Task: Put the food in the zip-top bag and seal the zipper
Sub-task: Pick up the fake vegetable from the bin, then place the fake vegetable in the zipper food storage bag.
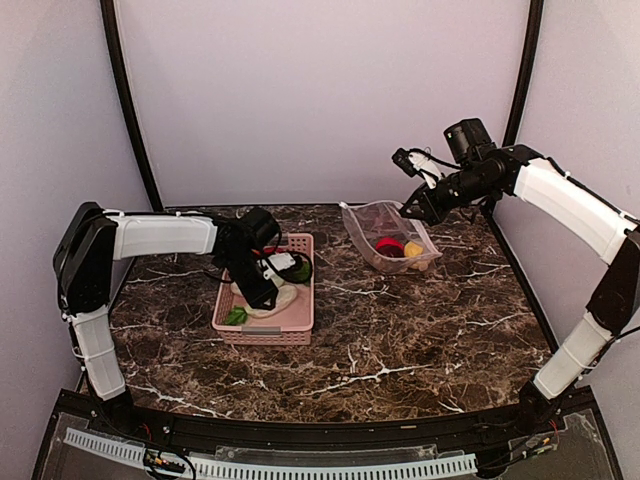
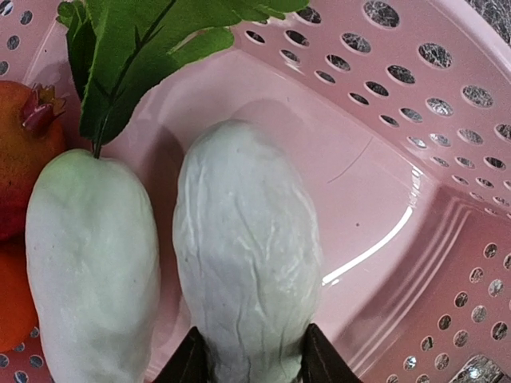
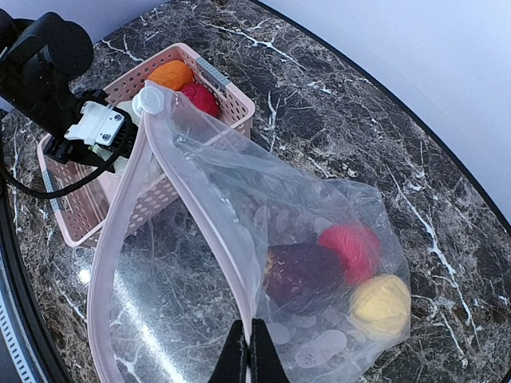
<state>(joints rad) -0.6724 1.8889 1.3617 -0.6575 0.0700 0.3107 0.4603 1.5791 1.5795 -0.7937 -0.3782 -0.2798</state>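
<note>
Left gripper (image 2: 251, 363) is down in the pink basket (image 1: 262, 335), left of centre on the marble table (image 1: 400, 340), fingers pressed on either side of the near end of a white wrinkled piece (image 2: 243, 255). Looks like a grip, but the piece is not lifted. Right gripper (image 3: 247, 351) is pinched shut on the mouth edge of the zip-top bag (image 3: 319, 207), holding it up at the far right with the mouth gaping toward the basket. The zipper (image 3: 120, 231) hangs as an open loop, not pressed anywhere I can see. In the bag: a red ball (image 3: 351, 247), a dark purple piece (image 3: 299, 275) and a yellow piece (image 3: 381, 303), all at the bottom. Left in the basket: the gripped white one, a leafy white piece (image 2: 88, 263) just beside it, a pomegranate-looking red piece (image 2: 24, 152) and an orange piece (image 2: 12, 295) at the far end. Roughly halfway by count, I'd say: three in, at least four to move. Sealing is not started.
</note>
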